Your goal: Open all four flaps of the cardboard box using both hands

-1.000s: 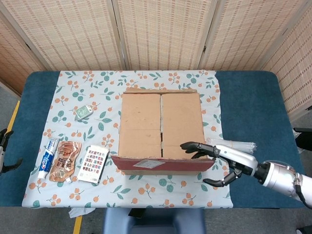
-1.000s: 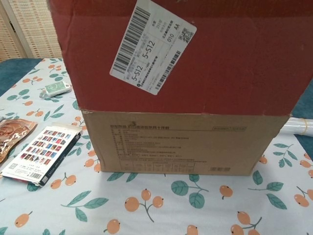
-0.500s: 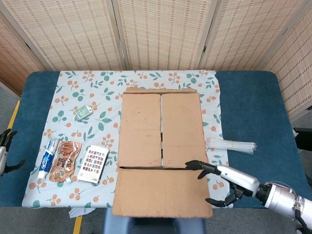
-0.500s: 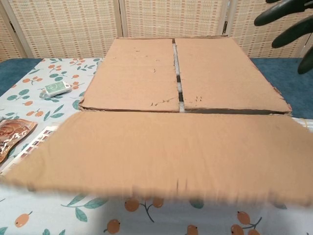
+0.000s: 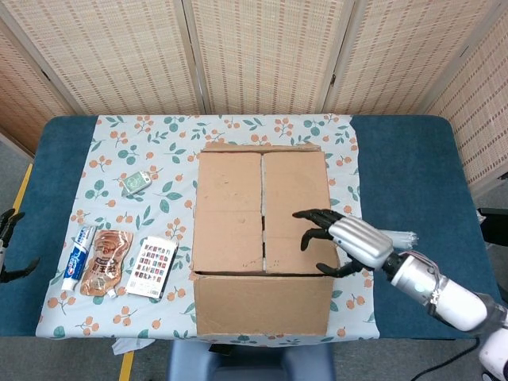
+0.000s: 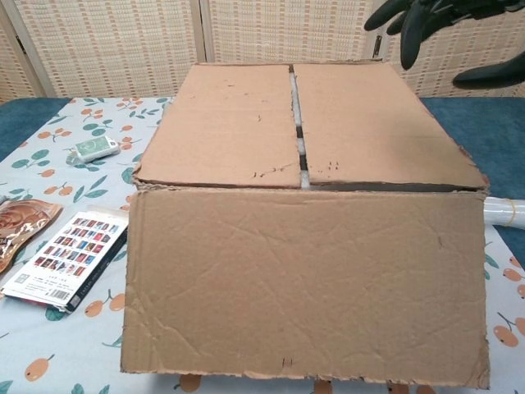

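The cardboard box [image 5: 262, 222] stands mid-table on the floral cloth. Its near flap [image 5: 262, 305] is folded out and hangs down the front, filling the low half of the chest view [image 6: 303, 283]. Two inner flaps, left [image 5: 230, 210] and right [image 5: 295, 202], lie flat with a slit between them. The far flap [image 5: 262, 148] shows only as a thin edge. My right hand [image 5: 343, 242] hovers over the right flap's near corner, fingers spread, holding nothing; in the chest view my right hand [image 6: 431, 20] is at the top right. My left hand [image 5: 9, 246] is off the table's left edge, fingers apart.
Left of the box lie a toothpaste tube [image 5: 77, 257], a brown pouch [image 5: 105, 262], a printed booklet [image 5: 152, 267] and a small green pack [image 5: 136, 182]. A clear plastic roll [image 5: 397, 236] lies to the right of the box, beside my right arm.
The near flap swung from upright, out and down, to hang in front of the box. My right hand left it and came down over the right inner flap.
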Controlling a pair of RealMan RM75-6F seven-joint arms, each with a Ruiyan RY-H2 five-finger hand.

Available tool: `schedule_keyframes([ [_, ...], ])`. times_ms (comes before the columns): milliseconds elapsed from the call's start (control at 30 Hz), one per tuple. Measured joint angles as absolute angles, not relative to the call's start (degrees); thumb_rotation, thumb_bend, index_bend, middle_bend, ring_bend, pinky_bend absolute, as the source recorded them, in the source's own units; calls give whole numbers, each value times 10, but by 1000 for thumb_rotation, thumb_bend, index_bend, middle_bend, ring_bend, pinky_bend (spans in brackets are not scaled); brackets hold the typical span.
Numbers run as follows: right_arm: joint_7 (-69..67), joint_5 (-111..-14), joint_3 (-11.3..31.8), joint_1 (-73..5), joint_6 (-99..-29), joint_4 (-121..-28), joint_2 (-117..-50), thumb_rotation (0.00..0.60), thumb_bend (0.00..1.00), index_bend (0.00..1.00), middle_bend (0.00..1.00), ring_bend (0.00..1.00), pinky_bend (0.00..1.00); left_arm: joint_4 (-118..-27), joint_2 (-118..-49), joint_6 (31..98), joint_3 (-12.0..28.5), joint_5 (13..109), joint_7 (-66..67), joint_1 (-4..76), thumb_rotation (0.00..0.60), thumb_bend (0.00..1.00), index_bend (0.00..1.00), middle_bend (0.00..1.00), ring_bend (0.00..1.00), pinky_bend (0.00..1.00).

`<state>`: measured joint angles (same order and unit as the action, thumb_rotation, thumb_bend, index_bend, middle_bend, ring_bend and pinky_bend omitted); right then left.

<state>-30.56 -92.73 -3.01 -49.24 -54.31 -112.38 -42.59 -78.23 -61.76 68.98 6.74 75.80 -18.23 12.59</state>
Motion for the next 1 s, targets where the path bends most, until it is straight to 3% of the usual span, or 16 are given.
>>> schedule_keyframes([
  [233, -70, -790, 44, -538, -476, -1055, -540, 600, 420, 616, 64, 0, 0, -785, -615, 686, 68, 747, -180, 121, 600, 357, 103, 29, 7, 0],
  [500, -2, -702, 107, -598, -421, -950, -652, 600, 420, 741, 119, 13, 0, -781, -608, 676, 66, 756, -219, 123, 600, 323, 104, 32, 1, 0],
  [633, 10, -710, 116, -600, -442, -922, -679, 600, 318, 792, 152, 30, 0, -773, -610, 674, 64, 761, -226, 125, 600, 320, 104, 32, 0, 0],
  [867, 40, -701, 121, -599, -448, -918, -692, 593, 169, 566, 70, 5, 0, -775, -611, 674, 63, 762, -218, 126, 600, 297, 105, 31, 0, 0],
  [1000, 76, -684, 118, -599, -445, -923, -688, 534, 122, 504, 19, 0, 0, -777, -611, 668, 61, 761, -211, 128, 600, 296, 105, 32, 0, 0],
])
